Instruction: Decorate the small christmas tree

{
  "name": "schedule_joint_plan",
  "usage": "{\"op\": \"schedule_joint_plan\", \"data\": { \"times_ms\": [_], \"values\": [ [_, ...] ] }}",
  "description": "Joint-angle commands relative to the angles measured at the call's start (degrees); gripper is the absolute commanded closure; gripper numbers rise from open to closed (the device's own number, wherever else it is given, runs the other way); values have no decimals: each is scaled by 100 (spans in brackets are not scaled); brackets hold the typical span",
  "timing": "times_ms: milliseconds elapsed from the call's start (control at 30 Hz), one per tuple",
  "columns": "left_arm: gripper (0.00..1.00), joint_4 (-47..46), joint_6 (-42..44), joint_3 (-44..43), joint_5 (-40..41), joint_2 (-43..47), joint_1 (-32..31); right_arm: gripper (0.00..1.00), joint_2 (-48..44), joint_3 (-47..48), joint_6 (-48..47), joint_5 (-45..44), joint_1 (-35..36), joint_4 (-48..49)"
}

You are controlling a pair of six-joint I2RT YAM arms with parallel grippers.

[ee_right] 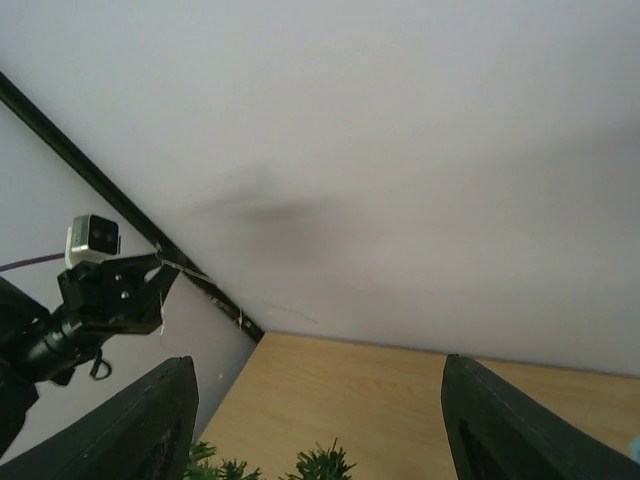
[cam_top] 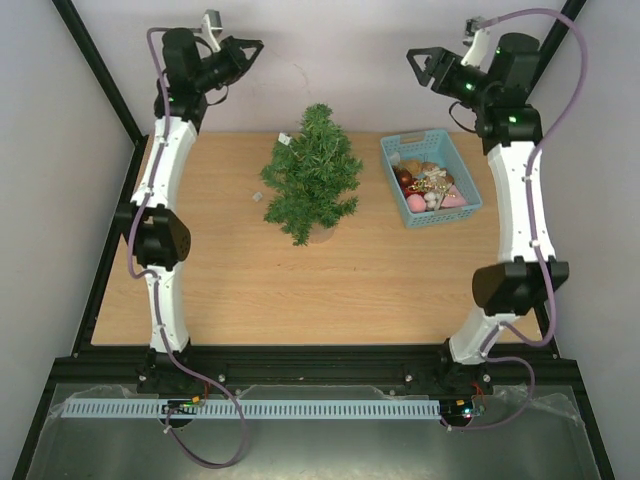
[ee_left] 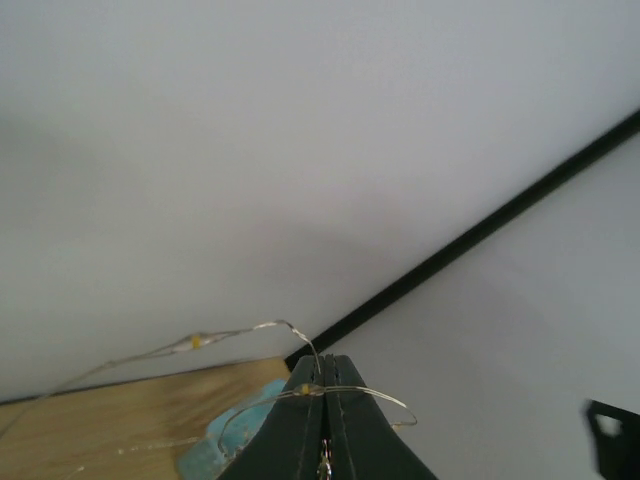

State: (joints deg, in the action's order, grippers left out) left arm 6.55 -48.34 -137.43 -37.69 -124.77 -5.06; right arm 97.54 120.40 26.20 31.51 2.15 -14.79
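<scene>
The small christmas tree [cam_top: 312, 175] stands upright at the back middle of the table; its tips show in the right wrist view [ee_right: 320, 466]. My left gripper [cam_top: 258, 48] is raised high at the back left, shut on a thin wire string of tiny lights [ee_left: 270, 325]. The wire crosses the closed tips [ee_left: 323, 362] and hangs in a faint arc [cam_top: 297, 70] down toward the tree. My right gripper [cam_top: 414, 68] is raised high at the back right, open and empty [ee_right: 320, 420], facing the left gripper [ee_right: 165, 275].
A light-blue basket [cam_top: 392, 150] right of the tree holds several ornaments [cam_top: 428, 185] in red, pink and gold. A small white piece [cam_top: 257, 196] lies on the table left of the tree. Black frame posts stand at the back corners.
</scene>
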Motion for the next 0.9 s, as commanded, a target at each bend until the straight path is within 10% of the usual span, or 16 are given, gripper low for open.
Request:
{"op": "schedule_joint_plan", "data": {
  "times_ms": [0, 867],
  "values": [
    [98, -1494, -793, -596, -576, -482, -135, 32, 705, 416, 584, 1325, -130, 408],
    [98, -4156, -2224, -1023, -469, -1765, -1193, 36, 3447, 2036, 1155, 2331, 218, 2008]
  ]
}}
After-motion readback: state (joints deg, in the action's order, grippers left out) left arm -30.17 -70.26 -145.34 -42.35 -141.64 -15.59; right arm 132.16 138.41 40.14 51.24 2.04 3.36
